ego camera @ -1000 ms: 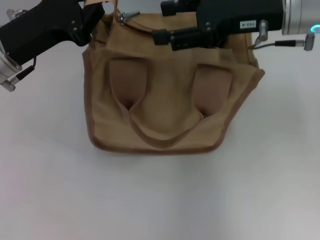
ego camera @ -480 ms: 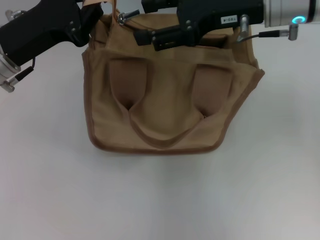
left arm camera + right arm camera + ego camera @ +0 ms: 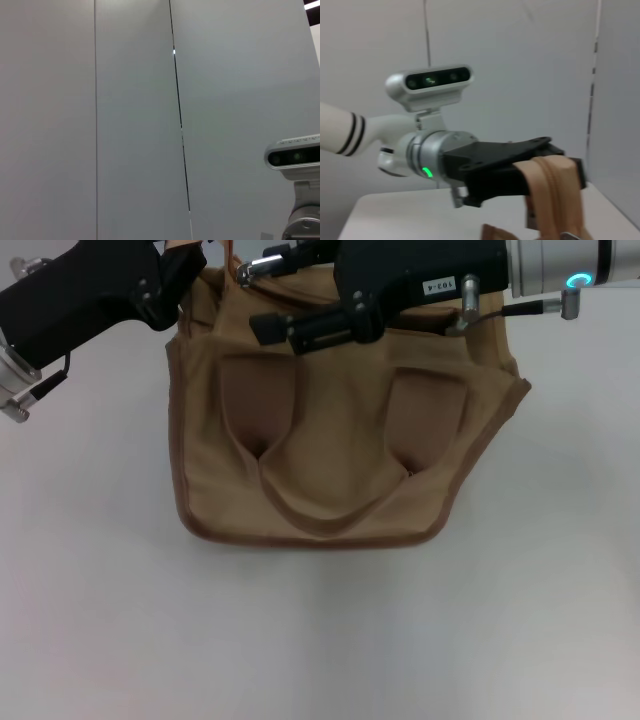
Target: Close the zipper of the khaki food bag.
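The khaki food bag (image 3: 335, 430) sits on the counter (image 3: 320, 640). At its eleven o'clock corner the left claw (image 3: 190, 265) clamps the zipper (image 3: 555, 192) end. The right claw (image 3: 270, 295), at twelve, is open and empty, the pull tab beside its fingertips.

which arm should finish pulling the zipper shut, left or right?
Right, probably. The right gripper sits over the bag top with the zipper pull beside its fingertips. The left gripper is at the khaki food bag's end, shut on the zipper strip, so it looks better used as the anchor.
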Controlling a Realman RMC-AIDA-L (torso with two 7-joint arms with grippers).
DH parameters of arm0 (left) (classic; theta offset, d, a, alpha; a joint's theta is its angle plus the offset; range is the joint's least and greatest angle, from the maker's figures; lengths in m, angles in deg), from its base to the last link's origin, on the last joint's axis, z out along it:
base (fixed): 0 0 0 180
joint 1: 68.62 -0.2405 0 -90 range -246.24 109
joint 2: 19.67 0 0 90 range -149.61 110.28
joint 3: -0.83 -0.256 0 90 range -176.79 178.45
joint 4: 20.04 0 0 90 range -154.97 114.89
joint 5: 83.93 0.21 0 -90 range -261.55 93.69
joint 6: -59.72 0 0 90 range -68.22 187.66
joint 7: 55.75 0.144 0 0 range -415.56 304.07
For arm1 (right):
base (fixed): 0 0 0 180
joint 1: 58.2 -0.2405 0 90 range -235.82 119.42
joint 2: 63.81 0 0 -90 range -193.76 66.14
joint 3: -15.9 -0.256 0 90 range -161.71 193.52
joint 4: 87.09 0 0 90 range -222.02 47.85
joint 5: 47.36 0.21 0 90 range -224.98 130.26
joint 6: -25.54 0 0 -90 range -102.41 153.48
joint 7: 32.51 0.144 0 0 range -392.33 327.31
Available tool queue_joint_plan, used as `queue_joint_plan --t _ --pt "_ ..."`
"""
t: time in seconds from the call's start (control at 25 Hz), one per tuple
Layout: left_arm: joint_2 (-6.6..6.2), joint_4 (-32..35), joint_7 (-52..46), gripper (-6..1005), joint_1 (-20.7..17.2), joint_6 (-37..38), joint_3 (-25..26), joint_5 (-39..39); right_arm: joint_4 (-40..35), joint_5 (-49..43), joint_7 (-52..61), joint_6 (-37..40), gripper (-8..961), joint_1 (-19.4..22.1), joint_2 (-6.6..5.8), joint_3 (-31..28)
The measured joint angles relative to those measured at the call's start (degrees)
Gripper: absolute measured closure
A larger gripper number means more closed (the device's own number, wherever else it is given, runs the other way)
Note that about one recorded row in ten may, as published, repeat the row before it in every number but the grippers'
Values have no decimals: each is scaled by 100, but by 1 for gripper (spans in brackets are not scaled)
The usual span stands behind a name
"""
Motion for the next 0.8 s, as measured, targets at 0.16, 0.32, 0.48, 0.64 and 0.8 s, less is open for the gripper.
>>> queue_joint_plan --t 0.16,0.32,0.48,0.64,0.8 --pt "0 0 0 969 4 0 7 -2 -218 50 50 412 196 169 9 -52" --pt "-6 0 -7 969 13 -45 16 -11 -649 492 79 826 196 582 11 -38" --pt "-3 19 -60 969 17 -47 19 -19 -903 700 132 955 196 900 15 -43" --pt "0 14 -66 969 22 -50 20 -28 -847 855 492 969 196 1017 20 -72" --pt "0 5 -68 969 22 -51 14 -70 -607 1024 1005 954 197 1035 10 -53"
